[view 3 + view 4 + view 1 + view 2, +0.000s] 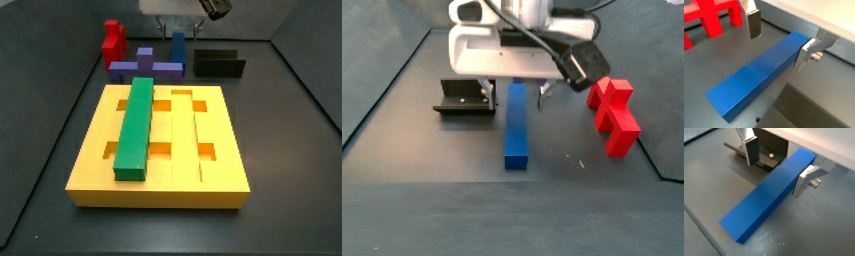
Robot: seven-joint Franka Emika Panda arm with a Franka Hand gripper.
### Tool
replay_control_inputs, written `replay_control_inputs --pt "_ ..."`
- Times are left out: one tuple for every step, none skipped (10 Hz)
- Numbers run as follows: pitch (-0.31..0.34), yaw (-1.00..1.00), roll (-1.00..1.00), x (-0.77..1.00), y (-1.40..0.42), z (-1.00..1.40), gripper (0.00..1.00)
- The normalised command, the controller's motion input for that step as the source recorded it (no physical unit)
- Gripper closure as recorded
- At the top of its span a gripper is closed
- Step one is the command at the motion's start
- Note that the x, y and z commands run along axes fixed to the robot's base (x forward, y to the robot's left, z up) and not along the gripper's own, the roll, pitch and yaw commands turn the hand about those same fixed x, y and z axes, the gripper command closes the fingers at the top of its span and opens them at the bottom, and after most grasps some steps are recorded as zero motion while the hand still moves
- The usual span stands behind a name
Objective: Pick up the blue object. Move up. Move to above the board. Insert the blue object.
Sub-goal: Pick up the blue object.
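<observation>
The blue object (751, 82) is a long dark blue bar lying flat on the grey floor; it shows in both wrist views (764, 200) and in both side views (517, 130) (178, 47). My gripper (779, 46) is open and straddles one end of the bar. Both fingers stand apart from the bar's sides. The gripper also shows in a wrist view (775, 175) and in a side view (517, 95). The yellow board (214, 178) lies nearer the camera in a side view.
A green bar (136, 125) sits in a groove of the board. A purple cross-shaped block (134, 70) lies beyond the board. A red block (616, 118) stands beside the bar. The dark fixture (462, 98) stands on its other side, close to the gripper.
</observation>
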Motion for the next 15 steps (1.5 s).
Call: replay_control_inputs --pt "-0.276 -0.18 -0.24 -0.07 0.11 -0.44 0.00" --pt "-0.301 -0.13 -0.25 -0.04 0.10 -0.39 0.00" --pt "-0.286 -0.11 -0.25 0.00 0.05 -0.38 0.00" --pt "-0.259 -0.11 -0.24 0.01 0.01 -0.37 0.00" --pt "-0.156 -0.03 -0.18 0.13 0.00 -0.24 0.00" --pt "-0.044 0.00 -0.08 0.11 0.00 -0.11 0.00" --pt "0.000 0.00 0.00 0.01 0.00 0.00 0.00" --pt "0.000 0.01 0.00 0.00 -0.02 0.00 0.00" --pt "0.000 0.00 0.00 0.00 0.00 0.00 0.00" --pt "0.000 0.00 0.00 0.00 0.00 0.00 1.00" --pt "0.000 0.00 0.00 0.00 0.00 0.00 1.00" --pt "0.000 0.00 0.00 0.00 0.00 0.00 1.00" --pt "0.000 0.00 0.00 0.00 0.00 0.00 1.00" --pt "0.000 0.00 0.00 0.00 0.00 0.00 1.00" --pt "0.000 0.00 0.00 0.00 0.00 0.00 1.00"
